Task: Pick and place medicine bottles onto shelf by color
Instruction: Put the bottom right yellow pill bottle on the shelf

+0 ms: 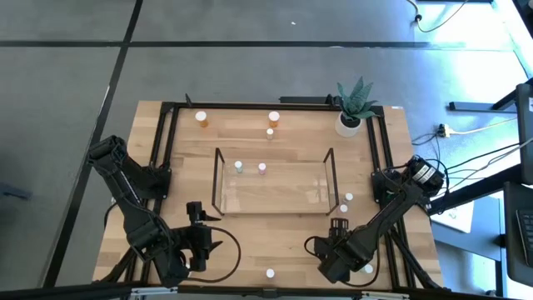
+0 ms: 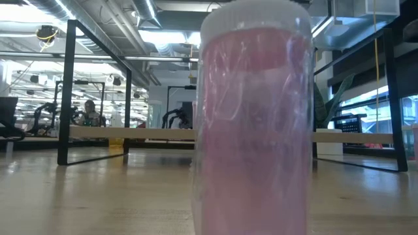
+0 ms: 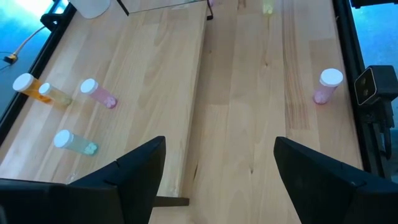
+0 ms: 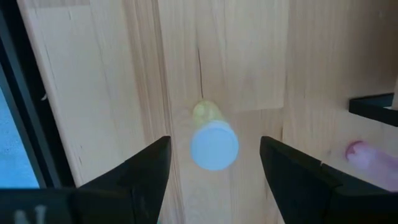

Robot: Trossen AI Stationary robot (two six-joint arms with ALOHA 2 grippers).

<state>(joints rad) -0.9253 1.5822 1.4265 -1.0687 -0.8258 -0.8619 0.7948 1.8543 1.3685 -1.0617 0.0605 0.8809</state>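
**Both arms waiting at the near edge, nothing picked up**

I am looking down on the wooden tabletop, with the clear shelf sitting at its middle. Two small medicine bottles are standing inside the shelf toward its far wall, one greenish and one pinkish. Behind the shelf, two orange bottles are standing near the far edge, and a potted plant is occupying the far right corner.

My left gripper is hovering at the near left, fingers spread wide and holding nothing. My right gripper is hanging at the near right with its fingers apart, above a yellowish bottle it is not touching. A pink bottle is standing at the near edge, filling the low view.
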